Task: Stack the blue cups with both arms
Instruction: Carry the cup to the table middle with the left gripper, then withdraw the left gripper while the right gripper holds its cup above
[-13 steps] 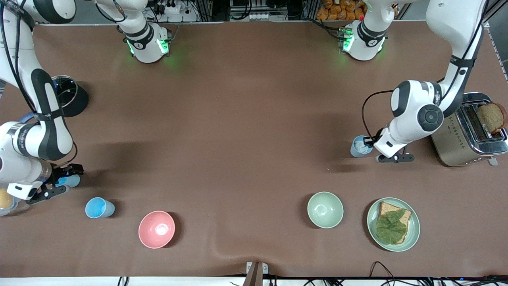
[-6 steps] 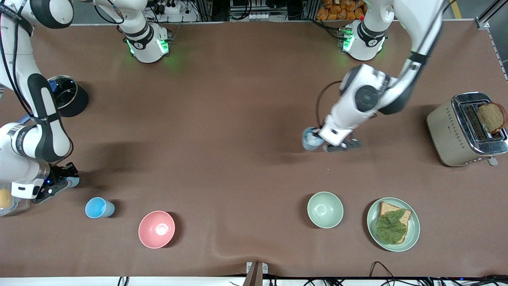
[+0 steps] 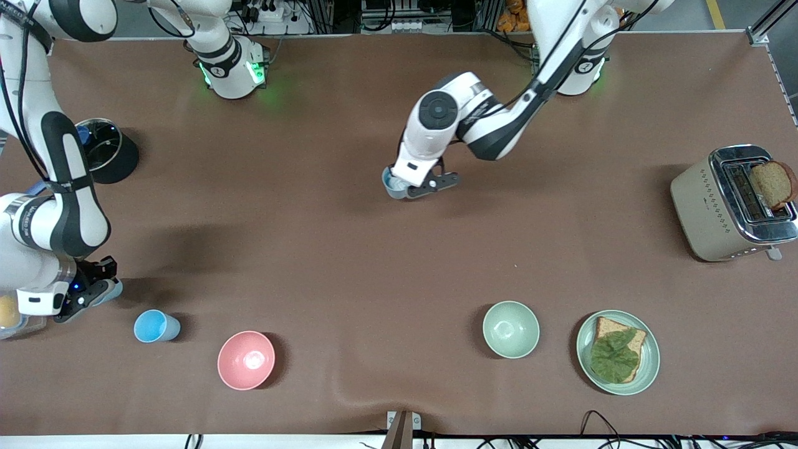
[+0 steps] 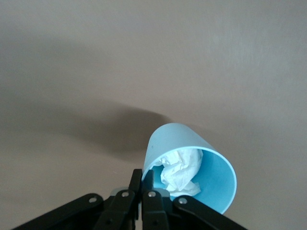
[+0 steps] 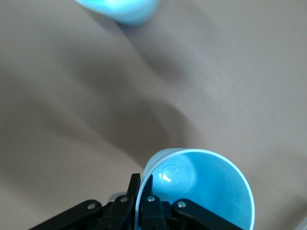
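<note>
A: Quick one. Where were the blue cups relative to the pink bowl (image 3: 246,360)?

B: Three of them. A free cup (image 3: 156,326) stood upright on the bench (image 3: 349,268) just beside the pink bowl, toward the right arm's end. The right claw (image 3: 93,290) hung a little past that cup, same direction, fingers pinched on the rim of a second cup (image 5: 201,187), one finger inside the wall and one outside. That one looked empty.

A: And the left claw?

B: The left claw (image 3: 419,182) was well away from the pink bowl, up over the bare middle of the bench, toward the left arm's end. It was pressed onto the rim of a third cup (image 4: 192,165) in the same way, with a crumpled white wad (image 4: 181,170) sitting inside.

A: Handling?

B: Judged thin stiff plastic, very light, smooth, probably slippery. A rim pinch worked but let the cup hang tilted, as the wrist views showed. Taper should let them nest easily; the wad could stop a cup seating fully. Squeezing too hard might flex the wall.
</note>
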Available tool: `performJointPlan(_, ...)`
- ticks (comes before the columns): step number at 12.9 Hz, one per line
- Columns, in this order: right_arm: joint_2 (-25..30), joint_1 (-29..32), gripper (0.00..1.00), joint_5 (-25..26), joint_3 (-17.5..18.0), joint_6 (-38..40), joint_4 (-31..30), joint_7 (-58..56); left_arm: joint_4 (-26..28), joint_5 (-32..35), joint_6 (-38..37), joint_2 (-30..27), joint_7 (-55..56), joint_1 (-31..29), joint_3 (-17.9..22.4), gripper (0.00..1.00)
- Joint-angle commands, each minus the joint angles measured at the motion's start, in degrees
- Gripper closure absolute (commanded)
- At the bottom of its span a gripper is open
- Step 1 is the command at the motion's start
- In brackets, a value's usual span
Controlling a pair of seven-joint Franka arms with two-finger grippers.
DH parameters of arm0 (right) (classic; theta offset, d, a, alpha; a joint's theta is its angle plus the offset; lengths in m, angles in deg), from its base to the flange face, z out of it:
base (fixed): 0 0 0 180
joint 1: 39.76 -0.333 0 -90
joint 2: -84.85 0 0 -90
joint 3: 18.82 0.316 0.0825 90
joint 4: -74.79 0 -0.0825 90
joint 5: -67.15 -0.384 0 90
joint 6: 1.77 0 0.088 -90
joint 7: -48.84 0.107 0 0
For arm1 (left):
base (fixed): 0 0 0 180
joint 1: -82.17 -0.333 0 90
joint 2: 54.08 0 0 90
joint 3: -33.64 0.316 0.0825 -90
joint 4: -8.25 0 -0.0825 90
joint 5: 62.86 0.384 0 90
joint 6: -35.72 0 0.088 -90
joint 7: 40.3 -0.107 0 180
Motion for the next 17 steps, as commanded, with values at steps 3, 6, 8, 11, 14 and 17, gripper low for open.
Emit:
performJointPlan(3, 10.3, -11.8, 1.00, -1.4, 0.2, 14.3, 1.4, 3.8, -8.4, 6.3, -1.3, 7.7, 7.4, 3.4, 0.9, 0.99)
performJointPlan(6, 13.1, -16.3, 1.00, -5.8, 2.7, 17.5, 1.4, 16.3, -8.4, 6.3, -2.9, 5.7, 7.6, 2.3, 0.9, 0.00)
performJointPlan(8, 13.9, -19.5, 1.00, -11.9, 2.6, 18.1, 0.9, 24.2, -8.5, 6.3, -7.8, 0.0, 7.5, 0.7, 1.0, 0.00)
performJointPlan(11, 16.2, -26.1, 1.00, -12.5, 2.6, 16.1, -2.7, 37.8, -8.5, 6.4, -16.5, -11.8, 4.1, -4.1, 0.9, 0.00)
performJointPlan(14, 21.5, -32.9, 1.00, -15.0, 2.7, 4.9, -13.2, 52.0, -8.6, 6.4, -23.9, -20.5, -11.1, -11.6, 0.9, 0.00)
performJointPlan(17, 21.6, -43.6, 1.00, -15.1, 2.6, 1.2, -13.4, 71.5, -8.9, 6.0, -29.1, -25.7, -30.9, -22.4, 0.9, 0.00)
